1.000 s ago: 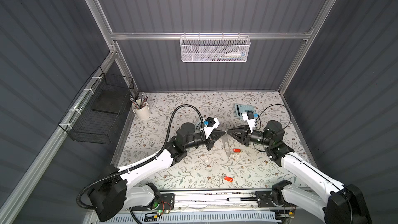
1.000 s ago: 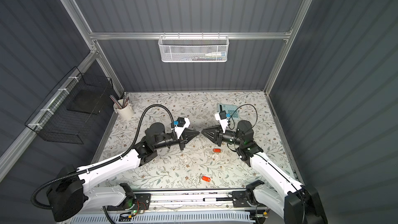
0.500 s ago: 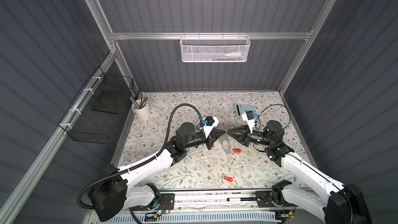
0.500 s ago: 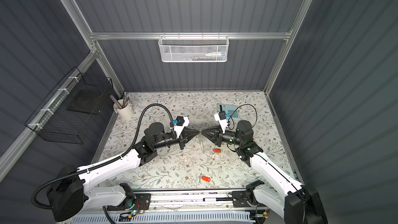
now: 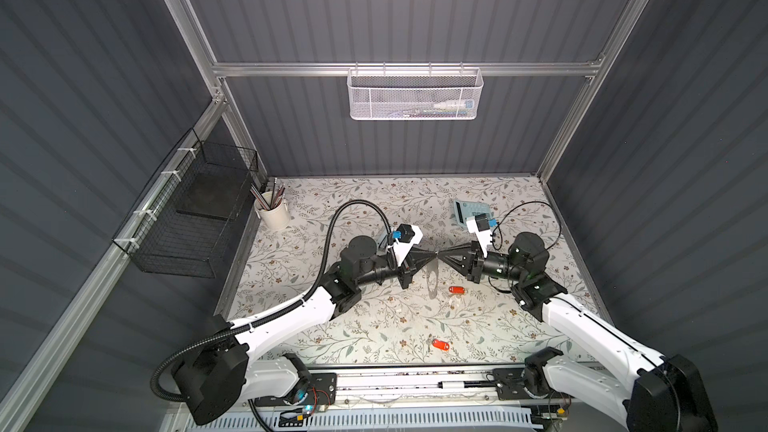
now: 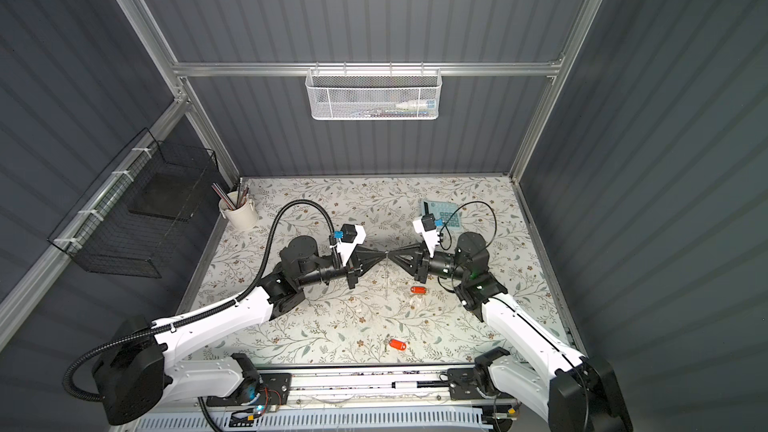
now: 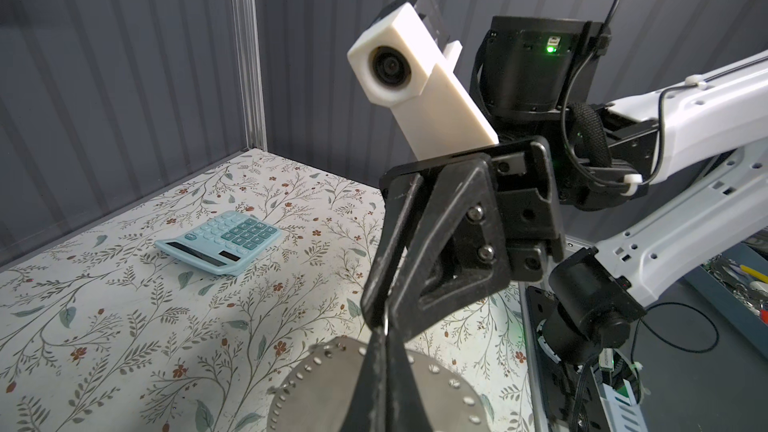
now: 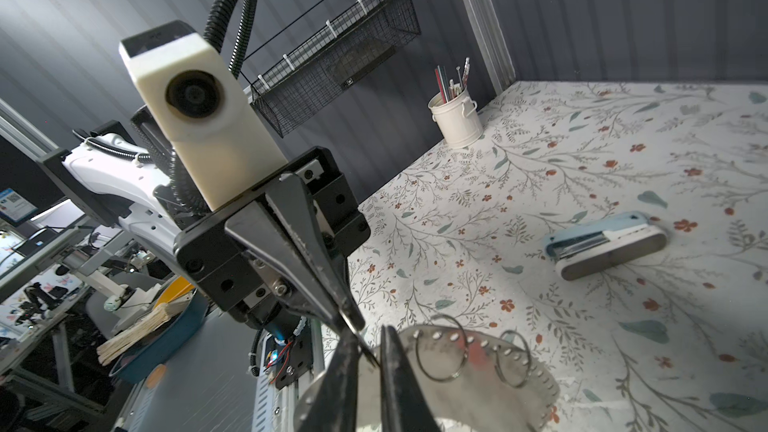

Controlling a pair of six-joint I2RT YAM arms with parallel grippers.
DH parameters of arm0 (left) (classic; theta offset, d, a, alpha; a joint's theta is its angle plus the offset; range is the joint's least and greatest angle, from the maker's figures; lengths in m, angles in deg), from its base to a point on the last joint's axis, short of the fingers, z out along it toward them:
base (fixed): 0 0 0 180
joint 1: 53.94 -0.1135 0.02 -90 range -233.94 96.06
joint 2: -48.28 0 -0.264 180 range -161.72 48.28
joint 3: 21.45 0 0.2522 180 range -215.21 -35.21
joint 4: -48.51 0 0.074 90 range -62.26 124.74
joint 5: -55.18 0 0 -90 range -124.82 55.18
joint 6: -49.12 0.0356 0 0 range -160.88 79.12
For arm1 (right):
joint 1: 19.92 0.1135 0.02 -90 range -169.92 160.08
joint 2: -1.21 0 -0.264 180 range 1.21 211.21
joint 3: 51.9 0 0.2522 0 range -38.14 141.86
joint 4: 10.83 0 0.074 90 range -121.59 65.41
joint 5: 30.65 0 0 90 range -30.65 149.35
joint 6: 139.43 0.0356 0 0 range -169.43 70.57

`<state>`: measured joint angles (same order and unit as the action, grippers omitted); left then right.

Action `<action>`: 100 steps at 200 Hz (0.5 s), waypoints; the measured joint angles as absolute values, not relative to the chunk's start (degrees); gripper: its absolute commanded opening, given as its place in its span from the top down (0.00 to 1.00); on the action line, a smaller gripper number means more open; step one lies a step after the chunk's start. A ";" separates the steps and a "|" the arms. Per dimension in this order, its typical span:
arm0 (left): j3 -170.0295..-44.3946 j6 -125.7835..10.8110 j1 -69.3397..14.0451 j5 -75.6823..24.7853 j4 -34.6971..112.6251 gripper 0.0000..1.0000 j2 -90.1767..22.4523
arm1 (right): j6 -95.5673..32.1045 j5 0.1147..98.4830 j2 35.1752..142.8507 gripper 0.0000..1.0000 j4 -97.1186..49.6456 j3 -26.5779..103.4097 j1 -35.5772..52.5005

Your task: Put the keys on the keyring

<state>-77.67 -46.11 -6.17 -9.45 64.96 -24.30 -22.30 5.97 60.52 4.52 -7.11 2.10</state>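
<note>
Left claw (image 5: 433, 254) is pinched shut on the keyring (image 7: 320, 386), which hangs edge-on, long axis downward; right claw (image 5: 442, 253) nearly closed, grip unclear. Key (image 5: 456, 290) lies beneath on bench (image 5: 365, 201).

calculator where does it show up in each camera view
Top view: calculator at the back, right of centre.
Top view: same spot.
Left wrist: lying flat, keys up.
Right wrist: not in it.
Shared landmark: the floral table, in all four.
</note>
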 measured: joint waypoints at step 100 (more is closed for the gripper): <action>-78.46 -47.78 -6.93 -9.04 62.69 1.00 -24.36 | -26.71 6.67 59.58 1.00 0.58 -6.81 2.41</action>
